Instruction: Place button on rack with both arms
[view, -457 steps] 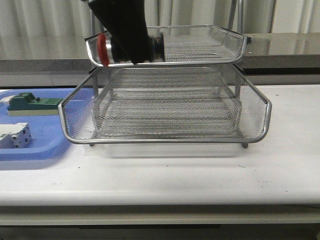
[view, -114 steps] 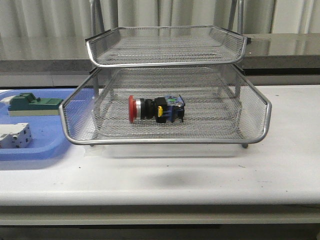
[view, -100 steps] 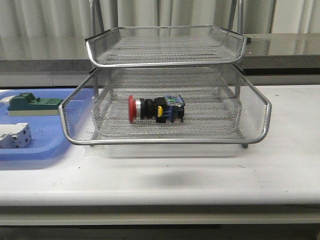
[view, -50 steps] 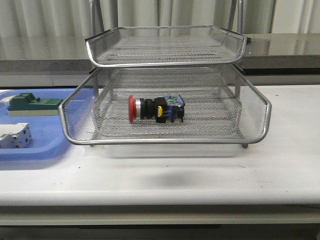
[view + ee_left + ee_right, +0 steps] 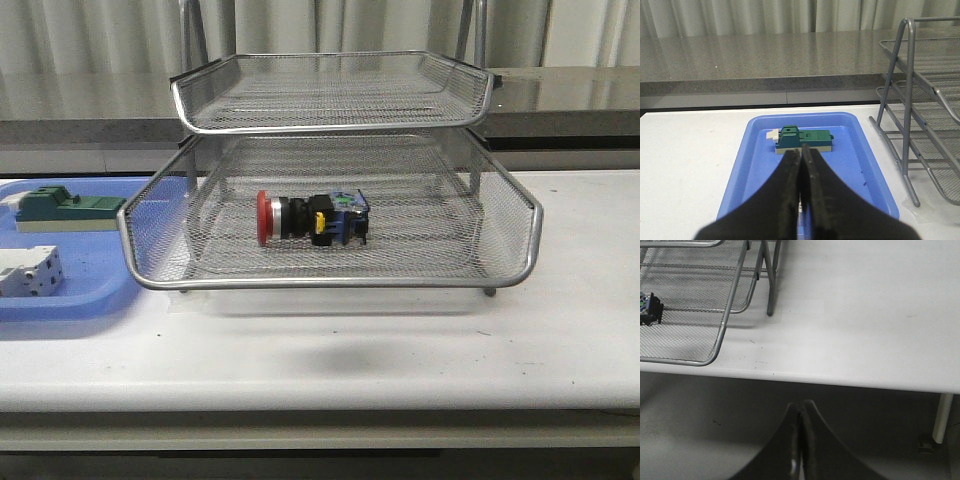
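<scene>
Button [image 5: 311, 218] lay on the rack's [image 5: 330, 268] lower tray, left gripper [image 5: 801, 165] and right gripper [image 5: 800, 426] both closed empty — task looked done.

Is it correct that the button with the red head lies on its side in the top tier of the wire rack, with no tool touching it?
Not quite. The front view shows the button in the tier below the top one of the rack; the rest is right.

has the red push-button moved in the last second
No. The push-button lies at the same spot on the wire rack's lower tier, red head toward the blue tray.
</scene>
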Tool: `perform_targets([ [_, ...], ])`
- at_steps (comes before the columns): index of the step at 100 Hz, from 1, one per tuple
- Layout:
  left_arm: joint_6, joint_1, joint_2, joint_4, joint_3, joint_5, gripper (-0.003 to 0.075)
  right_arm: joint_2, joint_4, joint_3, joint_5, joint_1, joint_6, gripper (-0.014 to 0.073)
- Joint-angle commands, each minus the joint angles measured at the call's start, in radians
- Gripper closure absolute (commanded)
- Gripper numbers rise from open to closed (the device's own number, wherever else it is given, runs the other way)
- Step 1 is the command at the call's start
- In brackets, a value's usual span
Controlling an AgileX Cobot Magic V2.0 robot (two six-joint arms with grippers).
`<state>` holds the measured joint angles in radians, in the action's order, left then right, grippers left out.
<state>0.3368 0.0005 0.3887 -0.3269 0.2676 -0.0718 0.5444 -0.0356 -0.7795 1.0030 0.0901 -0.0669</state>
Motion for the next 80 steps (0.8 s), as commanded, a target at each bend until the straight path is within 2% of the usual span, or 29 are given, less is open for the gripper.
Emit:
perform_targets([
  [1, -0.01, 0.001, 0.004, -0.012, 0.03, 0.082, 0.074, 0.003, 0.003, -0.032, -0.065, -0.002, 0.007, 0.0663],
  [67, -0.01, 0.001, 0.004, -0.012, 0.03, 0.082, 0.074, 0.003, 0.001, -0.031, -0.071, -0.002, 0.007, 0.0663],
  [80, -0.01, 0.001, 0.004, -0.012, 0.03, 0.082, 0.074, 0.012, -0.06, -0.03, -0.097, -0.002, 0.007, 0.0663],
])
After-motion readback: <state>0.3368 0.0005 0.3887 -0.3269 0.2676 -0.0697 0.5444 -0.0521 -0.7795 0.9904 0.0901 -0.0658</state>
